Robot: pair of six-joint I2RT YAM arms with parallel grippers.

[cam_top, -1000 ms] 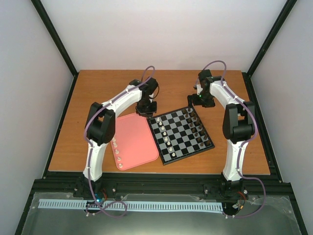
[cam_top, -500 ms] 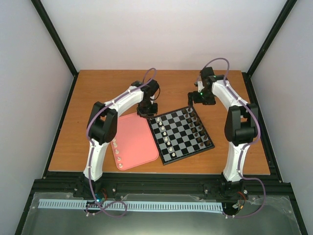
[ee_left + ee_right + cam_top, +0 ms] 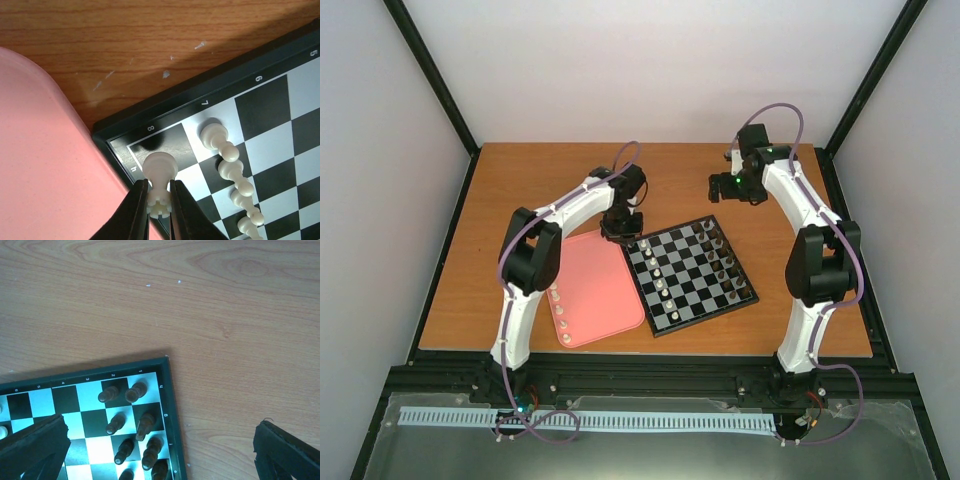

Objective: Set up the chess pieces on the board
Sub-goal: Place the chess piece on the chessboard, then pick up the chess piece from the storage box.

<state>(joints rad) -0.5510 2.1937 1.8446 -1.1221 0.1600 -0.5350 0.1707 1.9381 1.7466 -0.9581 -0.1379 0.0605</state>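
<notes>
The right end effector (image 3: 724,186), fingers spread and empty, has drawn back from the small black-and-silver chessboard (image 3: 210,90); the left end effector (image 3: 159,200) stays clenched on a pale cream rook (image 3: 160,167) over its corner square, likely ready to set down

Right pincer (image 3: 716,186) farther from board (image 3: 708,317)

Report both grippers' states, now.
Left gripper: shut on a cream piece, at the board's corner.
Right gripper: open, holding nothing.
</notes>
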